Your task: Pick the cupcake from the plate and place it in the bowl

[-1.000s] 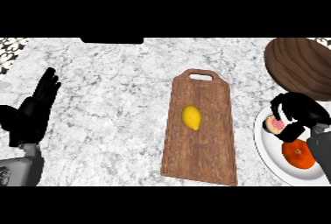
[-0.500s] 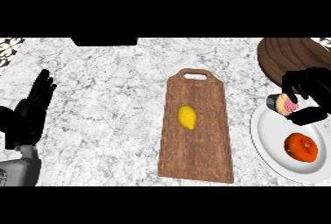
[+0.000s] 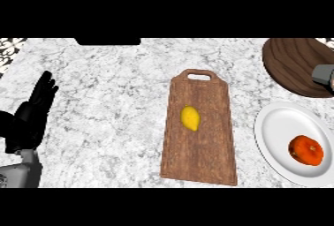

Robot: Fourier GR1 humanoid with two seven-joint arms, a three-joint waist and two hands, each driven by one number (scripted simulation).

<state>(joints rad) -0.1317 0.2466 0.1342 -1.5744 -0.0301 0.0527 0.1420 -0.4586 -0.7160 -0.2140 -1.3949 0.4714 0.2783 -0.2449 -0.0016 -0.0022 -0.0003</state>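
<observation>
Head view, kitchen counter. At 9 o'clock the left hand rests open, fingers straight and pointing up toward 12 o'clock, holding nothing. At 2 o'clock, against the right edge, the grey wrapper of the cupcake overlaps the dark wooden bowl. The right hand itself lies outside the view, so its grasp cannot be told.

The white plate sits at 4 o'clock, directly below the bowl and just apart from it. It carries only a round orange fruit. The cupcake is not seen on the plate, but partly at the right edge, over the bowl.

A wooden cutting board lies at centre, its long axis running 12 to 6 o'clock, with a lemon on it.

Key relation: the bowl lies at 12 o'clock from the plate, at the right side, so the right arm is much the nearer. The left hand is well apart, beyond the board. Judged stage: the placing step, over the bowl.
</observation>
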